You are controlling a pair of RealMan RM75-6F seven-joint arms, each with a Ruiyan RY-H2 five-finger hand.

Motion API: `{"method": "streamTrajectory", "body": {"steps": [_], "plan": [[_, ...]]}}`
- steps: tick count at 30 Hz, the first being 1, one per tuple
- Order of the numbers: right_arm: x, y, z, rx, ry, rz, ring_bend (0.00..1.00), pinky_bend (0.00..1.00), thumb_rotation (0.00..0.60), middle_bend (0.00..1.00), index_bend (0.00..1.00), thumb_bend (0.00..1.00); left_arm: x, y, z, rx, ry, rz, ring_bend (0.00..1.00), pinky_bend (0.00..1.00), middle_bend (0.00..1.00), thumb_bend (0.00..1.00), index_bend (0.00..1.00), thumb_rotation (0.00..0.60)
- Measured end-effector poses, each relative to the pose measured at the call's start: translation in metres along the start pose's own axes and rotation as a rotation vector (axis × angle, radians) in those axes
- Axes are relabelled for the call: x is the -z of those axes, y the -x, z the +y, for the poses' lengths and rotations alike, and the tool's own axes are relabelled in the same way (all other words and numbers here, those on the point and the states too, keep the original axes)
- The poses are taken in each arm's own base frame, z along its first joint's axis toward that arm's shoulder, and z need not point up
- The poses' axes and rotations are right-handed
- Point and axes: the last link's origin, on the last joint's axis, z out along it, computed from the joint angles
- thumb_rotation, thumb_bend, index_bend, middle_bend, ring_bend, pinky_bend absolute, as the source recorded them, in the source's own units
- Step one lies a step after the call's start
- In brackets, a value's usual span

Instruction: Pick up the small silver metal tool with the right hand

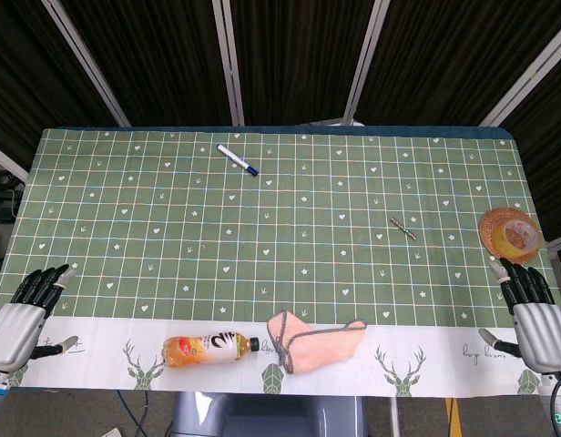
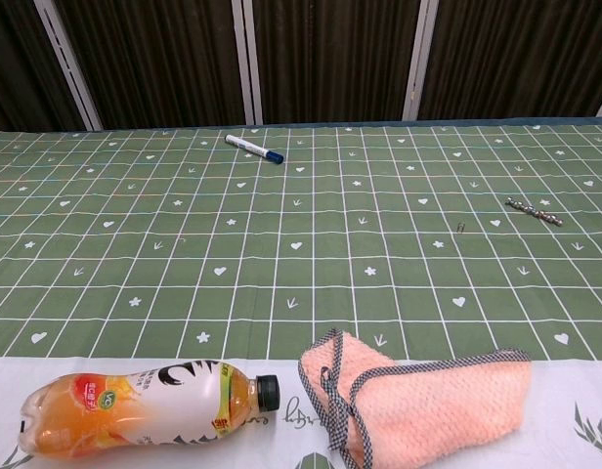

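The small silver metal tool [image 1: 404, 227] lies flat on the worktop [image 1: 262, 264], right of the frame's centre. The right hand [image 1: 528, 314] rests at the lower right, fingers apart and empty, likely parked before reaching. The left hand [image 1: 25, 314] rests likewise, lower left.

Left robot hand [image 1: 24, 314] and right robot hand [image 1: 535, 314] rest empty, fingers apart.

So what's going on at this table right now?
Nothing is being handled yet. The robot's right hand and left hand rest open at the near corners of the table. The small silver metal tool it is meant to pick up lies untouched on the green cloth, ahead of the right hand.
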Motion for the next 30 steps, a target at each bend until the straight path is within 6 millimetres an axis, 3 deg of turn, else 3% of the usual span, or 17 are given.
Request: {"method": "streamTrajectory", "body": {"steps": [3,6,9,14,22,30], "plan": [[-0.006,0.001,-0.002,-0.014,0.009,-0.009,0.0,0.0,0.6,0.0,0.02,0.08,0.0,0.0,0.0,0.008,0.0,0.003,0.0,0.0,0.0,0.0,0.0,0.6],[-0.017,0.002,-0.008,-0.036,0.019,-0.016,0.0,0.0,0.6,0.0,0.11,0.08,0.0,0.0,0.0,0.005,0.001,0.004,0.0,0.0,0.0,0.0,0.0,0.6],[-0.036,0.004,-0.016,-0.049,0.024,-0.009,0.0,0.0,0.6,0.01,0.23,0.08,-0.001,0.001,0.0,0.014,0.0,0.0,0.0,0.0,0.0,0.0,0.0,0.6],[-0.072,0.014,-0.03,-0.074,0.058,-0.01,0.0,0.0,0.6,0.07,0.35,0.08,-0.003,0.002,0.001,0.014,0.004,-0.005,0.0,0.0,0.0,0.01,0.0,0.6],[-0.144,0.048,-0.047,-0.078,0.154,-0.029,0.0,0.0,0.6,0.11,0.43,0.14,-0.008,0.005,0.001,0.021,0.012,-0.023,0.0,0.0,0.0,0.01,0.0,0.6],[-0.188,0.077,-0.054,-0.059,0.23,-0.043,0.0,0.0,0.6,0.12,0.45,0.17,-0.012,0.005,0.0,0.036,0.013,-0.026,0.0,0.0,0.0,0.0,0.0,0.6]]}}
